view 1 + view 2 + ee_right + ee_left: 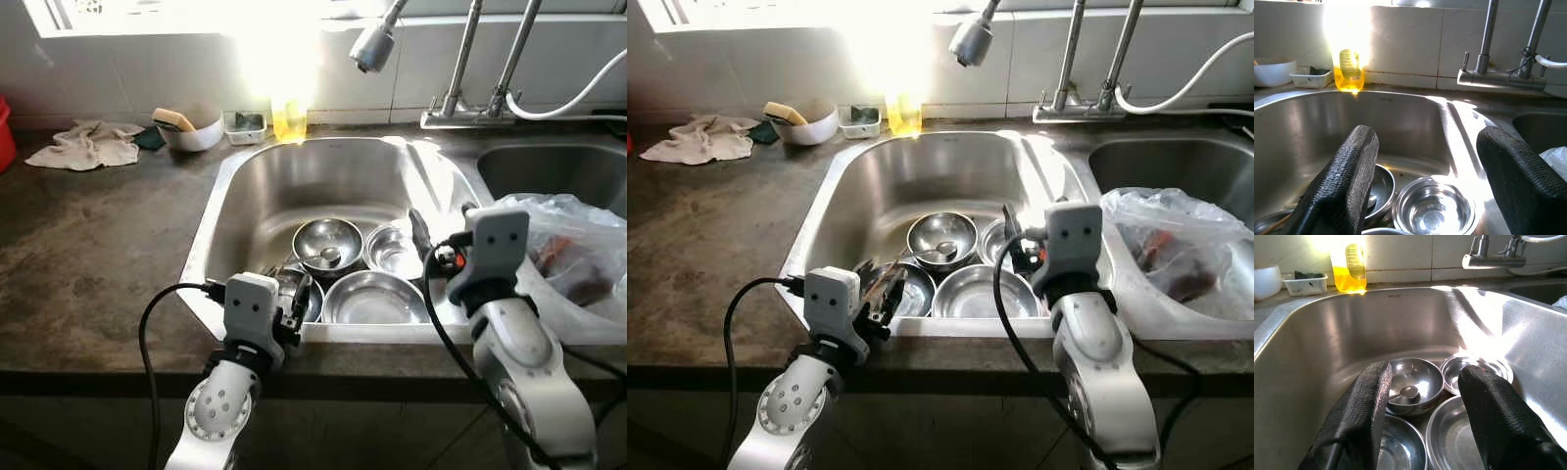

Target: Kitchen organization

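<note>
A steel sink holds several steel bowls on its floor. One bowl has a spoon lying in it; a smaller bowl sits to its right and a wide bowl in front. My left gripper hovers open over the sink's front left rim, above a partly hidden bowl. In the left wrist view its fingers frame the spoon bowl. My right gripper is open too, over the sink near its right wall, above the small bowl.
A yellow soap bottle, a small tray, a white bowl with a sponge and a cloth lie behind the sink. A spray head hangs overhead. A plastic bag fills the right basin's front.
</note>
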Robot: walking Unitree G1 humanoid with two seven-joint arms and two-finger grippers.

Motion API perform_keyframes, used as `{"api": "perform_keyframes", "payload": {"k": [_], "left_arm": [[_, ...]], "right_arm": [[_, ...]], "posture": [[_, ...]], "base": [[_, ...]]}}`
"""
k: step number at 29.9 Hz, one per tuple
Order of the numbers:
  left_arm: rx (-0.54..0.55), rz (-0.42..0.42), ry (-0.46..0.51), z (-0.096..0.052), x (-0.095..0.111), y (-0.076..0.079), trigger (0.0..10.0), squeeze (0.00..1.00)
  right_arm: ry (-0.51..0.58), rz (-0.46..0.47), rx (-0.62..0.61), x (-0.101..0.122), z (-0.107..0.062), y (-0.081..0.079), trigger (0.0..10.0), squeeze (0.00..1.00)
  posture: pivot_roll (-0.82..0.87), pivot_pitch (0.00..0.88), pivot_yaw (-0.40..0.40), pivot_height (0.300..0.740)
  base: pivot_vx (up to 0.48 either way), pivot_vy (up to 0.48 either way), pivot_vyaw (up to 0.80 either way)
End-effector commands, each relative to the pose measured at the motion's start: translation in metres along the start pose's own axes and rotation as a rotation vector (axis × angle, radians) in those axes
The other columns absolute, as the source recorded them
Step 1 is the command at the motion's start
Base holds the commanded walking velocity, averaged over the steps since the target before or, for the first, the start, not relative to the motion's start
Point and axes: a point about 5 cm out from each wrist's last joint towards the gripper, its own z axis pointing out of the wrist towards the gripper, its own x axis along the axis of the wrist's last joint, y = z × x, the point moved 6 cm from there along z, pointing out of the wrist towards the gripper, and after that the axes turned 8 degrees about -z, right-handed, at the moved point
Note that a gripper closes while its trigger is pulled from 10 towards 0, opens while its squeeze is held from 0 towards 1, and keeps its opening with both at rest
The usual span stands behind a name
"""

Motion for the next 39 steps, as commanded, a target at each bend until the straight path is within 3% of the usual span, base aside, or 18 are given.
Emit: {"api": "perform_keyframes", "payload": {"k": [1, 9, 13, 26, 39], "left_arm": [[-0.007, 0.006, 0.011, 0.000, 0.003, -0.001, 10.0, 0.00], [0.000, 0.021, 0.031, -0.002, 0.009, -0.002, 10.0, 0.00], [-0.010, 0.001, 0.065, -0.004, 0.020, 0.006, 10.0, 0.00], [-0.002, 0.001, 0.041, -0.005, 0.012, 0.003, 10.0, 0.00], [-0.006, 0.002, 0.037, -0.005, 0.009, 0.006, 10.0, 0.00]], "right_arm": [[0.029, 0.001, 0.008, 0.008, -0.004, -0.004, 10.0, 0.00], [0.052, 0.037, 0.011, 0.016, -0.014, -0.007, 10.0, 0.00], [0.032, 0.028, 0.039, 0.011, -0.021, -0.014, 10.0, 0.00], [0.005, 0.026, -0.011, 0.002, -0.016, -0.008, 10.0, 0.00], [0.033, 0.031, -0.013, 0.010, -0.005, -0.009, 10.0, 0.00]], "posture": [[0.07, 0.048, 0.005, 0.740], [0.08, 0.047, -0.005, 0.740], [0.07, 0.049, -0.006, 0.740], [0.07, 0.041, -0.007, 0.740], [0.07, 0.045, -0.010, 0.740]], "base": [[0.000, 0.000, 0.00], [0.000, 0.000, 0.00], [0.000, 0.000, 0.00], [0.000, 0.000, 0.00], [0.000, 0.000, 0.00]]}}
